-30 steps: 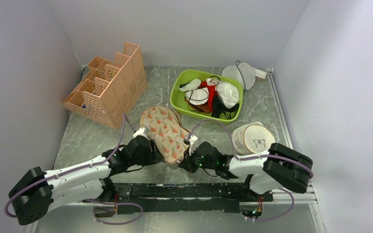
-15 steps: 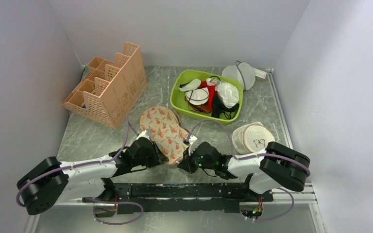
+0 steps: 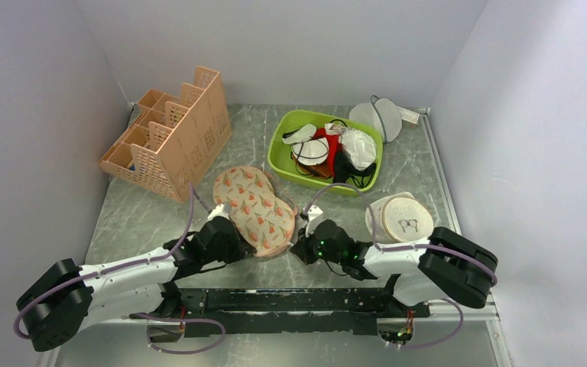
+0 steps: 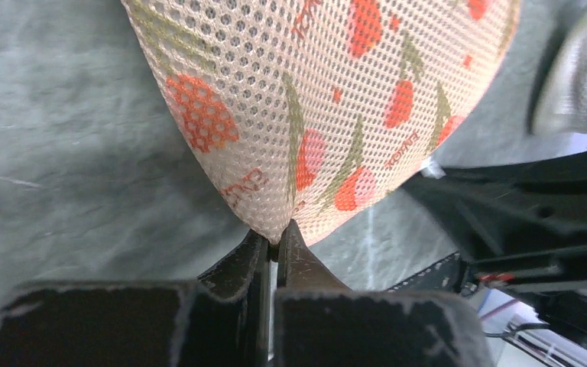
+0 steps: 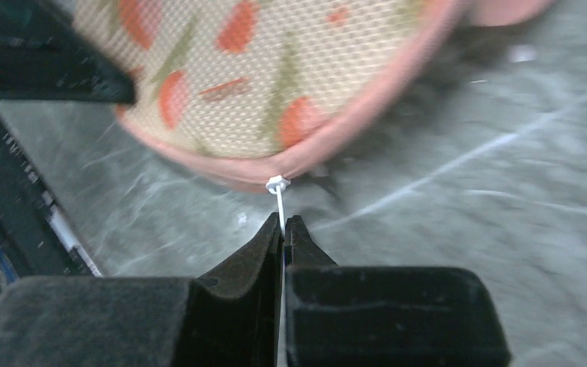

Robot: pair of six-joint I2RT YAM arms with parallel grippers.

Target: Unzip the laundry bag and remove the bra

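Note:
The laundry bag (image 3: 254,211), a beige peanut-shaped pouch with red-and-green print and pink trim, lies in the middle of the table. My left gripper (image 3: 249,246) is shut on its near left edge; the left wrist view shows the mesh (image 4: 313,92) pinched between the tips (image 4: 277,243). My right gripper (image 3: 299,249) sits at the bag's near right edge. The right wrist view shows that gripper (image 5: 283,223) shut on the thin white zip pull (image 5: 278,195), which hangs from the pink seam of the bag (image 5: 260,76). The bra is hidden.
A green bin (image 3: 276,147) with mixed garments stands behind the bag. A peach slotted organizer (image 3: 170,138) is at the back left. A round beige mesh disc (image 3: 403,218) lies beside the right arm, and a white mesh pouch (image 3: 378,116) sits at the back right.
My left gripper has closed on the bag's edge. The bag has shifted a little left and away. The right gripper has drawn slightly right with the zip pull.

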